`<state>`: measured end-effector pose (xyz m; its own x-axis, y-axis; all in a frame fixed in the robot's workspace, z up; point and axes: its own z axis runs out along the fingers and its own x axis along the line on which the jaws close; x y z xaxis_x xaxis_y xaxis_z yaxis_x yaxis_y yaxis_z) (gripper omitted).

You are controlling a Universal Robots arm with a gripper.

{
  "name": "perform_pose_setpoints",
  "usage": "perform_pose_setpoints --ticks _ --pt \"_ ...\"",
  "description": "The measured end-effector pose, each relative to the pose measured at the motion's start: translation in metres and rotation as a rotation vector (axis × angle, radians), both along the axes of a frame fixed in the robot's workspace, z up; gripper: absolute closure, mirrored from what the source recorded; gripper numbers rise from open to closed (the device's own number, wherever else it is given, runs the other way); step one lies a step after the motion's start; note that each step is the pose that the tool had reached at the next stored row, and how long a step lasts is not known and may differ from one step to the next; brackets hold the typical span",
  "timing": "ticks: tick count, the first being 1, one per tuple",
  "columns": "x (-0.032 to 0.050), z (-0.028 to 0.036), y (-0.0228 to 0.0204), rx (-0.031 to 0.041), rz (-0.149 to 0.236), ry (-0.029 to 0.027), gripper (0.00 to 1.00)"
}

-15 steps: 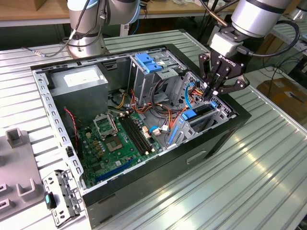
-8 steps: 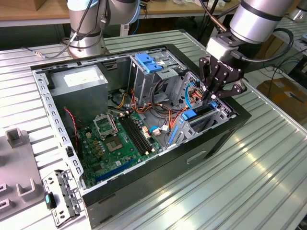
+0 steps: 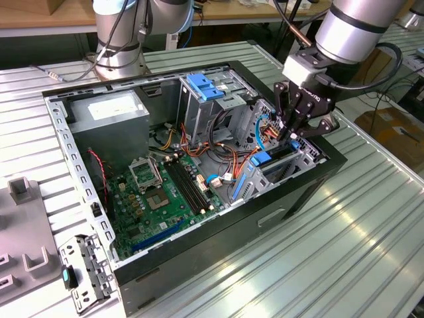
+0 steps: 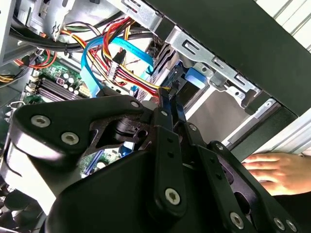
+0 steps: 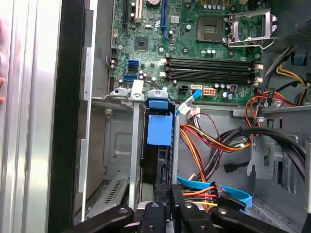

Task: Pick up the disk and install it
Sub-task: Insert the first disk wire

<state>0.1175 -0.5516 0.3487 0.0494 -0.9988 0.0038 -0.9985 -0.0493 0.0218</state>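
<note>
The disk (image 3: pixel 262 159) stands on edge inside the drive bay at the corner of the open computer case (image 3: pixel 59 126) on the exterior view's right, with its blue plastic end (image 5: pixel 159 130) showing between the bay's metal rails. In the second wrist view its blue tab (image 4: pixel 194 77) lies just beyond the fingertips. My gripper (image 3: pixel 291 132) reaches down into that bay. The two black fingers are closed together, their span narrower than the disk, and the gripper (image 5: pixel 173 189) (image 4: pixel 167 97) ends at the disk's near end beside a blue side rail.
Orange, red and blue cables (image 5: pixel 209 141) crowd the space beside the bay. The motherboard (image 3: pixel 159 192), a grey power supply box (image 3: pixel 112 109) and a tall cage with a blue tab (image 3: pixel 202 86) fill the case. A person's hand (image 4: pixel 272 170) rests outside the case wall.
</note>
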Motion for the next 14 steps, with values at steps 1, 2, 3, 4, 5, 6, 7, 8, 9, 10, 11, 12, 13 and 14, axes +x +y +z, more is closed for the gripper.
perform_pose_setpoints --ticks 1,2,3,4,5,6,7,8,9,10,11,12,13,14 --pt "-0.0006 -0.0003 -0.0001 0.0001 0.0 -0.0002 0.83" --pt "-0.0009 -0.0004 -0.0002 0.0 -0.001 -0.0004 0.83" --pt "-0.0009 -0.0005 -0.0003 -0.0002 -0.002 -0.0005 0.83" --pt "-0.0009 -0.0006 -0.0003 -0.0001 -0.007 -0.0005 0.83" --pt "-0.001 -0.0009 -0.0003 0.0 -0.013 -0.0006 0.83" --pt "-0.001 -0.0012 -0.0003 0.0001 -0.021 -0.0006 0.83" --pt "-0.001 -0.0018 -0.0003 0.0 -0.036 -0.0006 0.83" --pt "-0.001 -0.0024 -0.0003 0.0 -0.044 -0.0005 0.83" --pt "-0.001 -0.0028 -0.0003 0.0 -0.048 -0.0006 0.83" --pt "-0.0009 -0.0032 -0.0003 0.0001 -0.051 -0.0006 0.83" --pt "-0.0007 -0.0035 -0.0003 -0.0002 -0.053 -0.0005 0.83" --pt "-0.0006 -0.0037 -0.0003 -0.0003 -0.054 -0.0005 0.83" --pt "-0.0005 -0.004 -0.0003 -0.0004 -0.056 -0.0005 0.83" --pt "-0.0004 -0.0043 -0.0003 -0.0003 -0.057 -0.0005 0.83"
